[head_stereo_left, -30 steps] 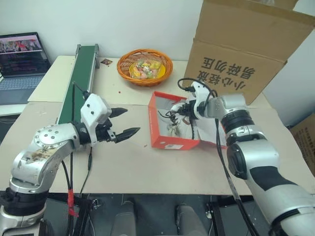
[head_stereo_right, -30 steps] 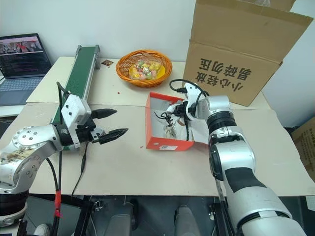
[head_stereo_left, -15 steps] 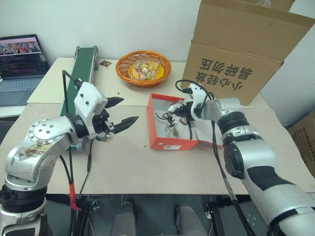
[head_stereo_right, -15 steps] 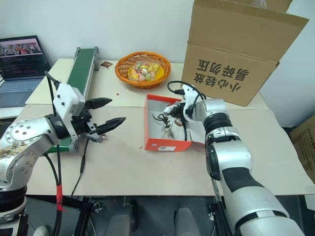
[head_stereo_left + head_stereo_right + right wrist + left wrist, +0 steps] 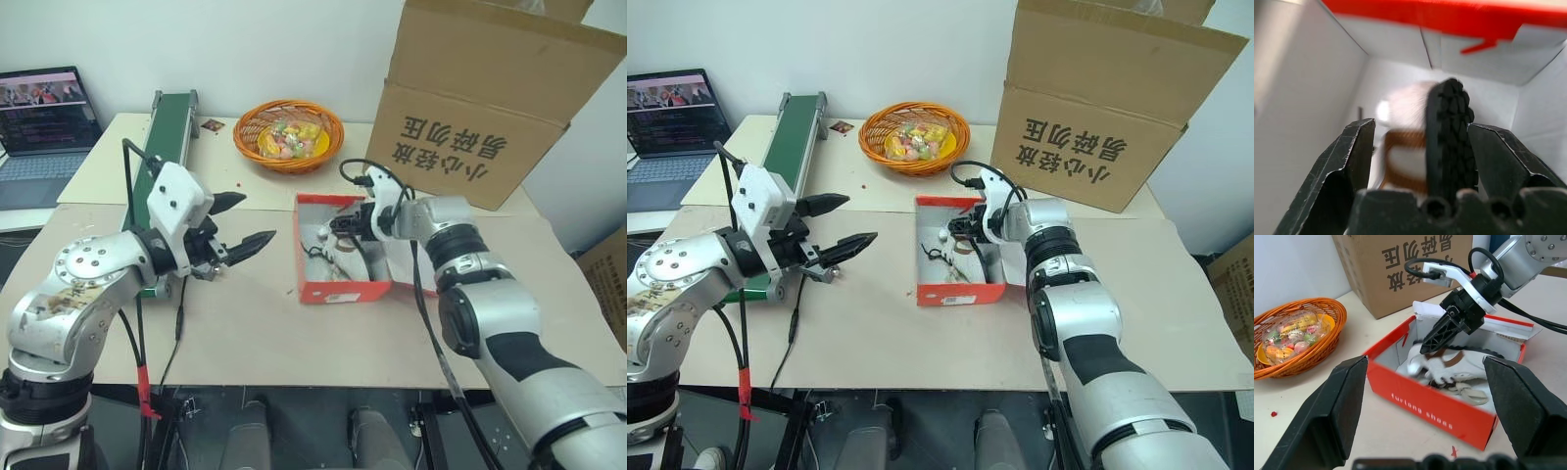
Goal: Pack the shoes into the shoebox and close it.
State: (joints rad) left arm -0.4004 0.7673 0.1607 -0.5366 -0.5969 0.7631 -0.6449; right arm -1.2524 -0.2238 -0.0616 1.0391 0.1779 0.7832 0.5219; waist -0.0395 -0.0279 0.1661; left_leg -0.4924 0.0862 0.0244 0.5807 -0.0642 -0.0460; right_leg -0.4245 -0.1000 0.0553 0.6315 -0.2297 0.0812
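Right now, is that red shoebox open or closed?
Open. The shoebox shows its white inside, with a white sneaker lying in it.

blurred: small white sneaker with black sole (image 5: 1444, 142) | hidden: lower part behind red cardboard shoebox wall (image 5: 1435, 401)

Shoes (image 5: 1449, 369) in shoebox (image 5: 338, 290), basket (image 5: 288, 132) behind
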